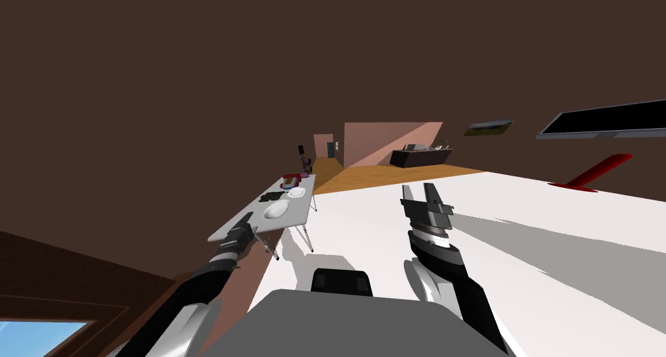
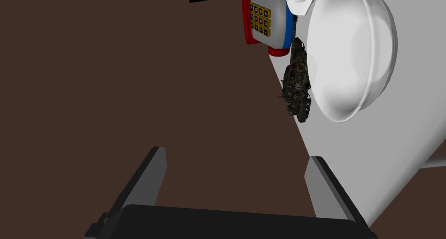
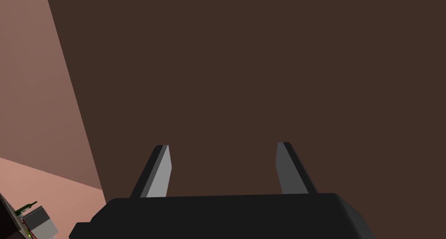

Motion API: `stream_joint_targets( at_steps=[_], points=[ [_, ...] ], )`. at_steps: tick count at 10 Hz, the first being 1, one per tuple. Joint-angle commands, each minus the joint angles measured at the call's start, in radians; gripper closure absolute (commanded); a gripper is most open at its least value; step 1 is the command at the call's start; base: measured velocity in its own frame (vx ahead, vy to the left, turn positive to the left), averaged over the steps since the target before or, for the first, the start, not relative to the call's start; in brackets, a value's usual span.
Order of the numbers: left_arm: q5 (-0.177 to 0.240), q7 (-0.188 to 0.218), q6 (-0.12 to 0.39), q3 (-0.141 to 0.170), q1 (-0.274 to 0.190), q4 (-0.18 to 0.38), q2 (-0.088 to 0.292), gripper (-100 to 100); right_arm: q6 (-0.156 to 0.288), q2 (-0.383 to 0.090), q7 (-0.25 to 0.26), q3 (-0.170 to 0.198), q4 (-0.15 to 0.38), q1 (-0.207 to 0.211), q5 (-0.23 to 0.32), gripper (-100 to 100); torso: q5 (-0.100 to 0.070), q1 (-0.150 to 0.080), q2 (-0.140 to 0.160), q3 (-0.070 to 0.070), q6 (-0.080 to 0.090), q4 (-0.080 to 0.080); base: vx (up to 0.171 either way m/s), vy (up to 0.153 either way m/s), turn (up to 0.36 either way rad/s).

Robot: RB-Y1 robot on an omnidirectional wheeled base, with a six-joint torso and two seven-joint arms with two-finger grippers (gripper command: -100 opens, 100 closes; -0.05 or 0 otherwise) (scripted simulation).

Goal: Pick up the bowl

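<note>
Left jaws stand wide open and empty at the near end of the desk (image 1: 294,215), close to the bowl (image 2: 353,58) but not touching it. Wide, white and smooth, the bowl sits mouth-up near the desk's edge. It looks rigid, light and likely slippery, so a pinch over the near rim, one finger inside and one outside, seems the surest hold. A camouflage toy (image 2: 297,86) lies just beside it, a toy phone (image 2: 263,21) farther on. Right jaws, likewise open and empty, hang well apart over the floor (image 1: 520,255).
</note>
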Motion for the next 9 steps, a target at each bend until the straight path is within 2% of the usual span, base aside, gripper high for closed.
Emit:
stream_joint_targets(
  at_steps=[1,2,3,4,6,7,8,9],
  points=[
    [0.009,0.005,0.047,0.010,0.007,-0.005,0.000,-100,0.000,0.000,0.000,0.000,0.000,0.000,0.000,0,0.000,0.000,0.000,0.000,0.000,0.000,0.039,-0.054,0.000],
    [0.031,0.016,0.077,0.034,0.015,-0.007,0.009,-100,0.000,0.000,0.000,0.000,0.000,0.000,0.000,0,0.000,0.001,0.000,0.000,0.000,0.000,0.043,-0.055,-0.016],
    [0.031,0.016,0.105,0.034,0.015,-0.007,0.009,-100,0.000,0.000,0.000,0.000,0.000,0.000,0.000,0,0.000,0.001,0.000,0.000,0.000,0.000,0.035,-0.046,-0.001],
    [0.052,0.027,0.134,0.057,0.022,-0.010,0.019,-100,0.000,0.000,0.000,0.000,0.000,0.000,0.000,0,0.000,0.002,0.000,0.000,0.000,0.000,0.037,-0.050,-0.008],
    [0.052,0.027,0.174,0.057,0.022,-0.010,0.019,-100,0.000,0.000,0.000,0.000,0.000,0.000,0.000,0,0.000,0.002,0.000,0.000,0.000,0.000,0.032,-0.024,0.002],
    [0.074,0.039,0.209,0.079,0.027,-0.012,0.031,-100,0.000,0.000,0.000,0.000,0.000,0.000,0.000,0,0.001,0.004,0.001,0.000,0.000,0.000,0.044,-0.020,-0.008],
    [0.074,0.039,0.236,0.079,0.027,-0.012,0.031,-100,0.000,0.000,0.000,0.000,0.000,0.000,0.000,0,0.001,0.004,0.000,0.000,0.000,0.000,0.043,-0.027,0.001],
    [0.096,0.051,0.264,0.099,0.030,-0.014,0.044,-100,0.000,0.000,0.000,0.000,0.000,0.000,0.000,0,0.001,0.003,0.000,0.000,0.000,0.000,0.060,-0.036,0.001]
  ],
)
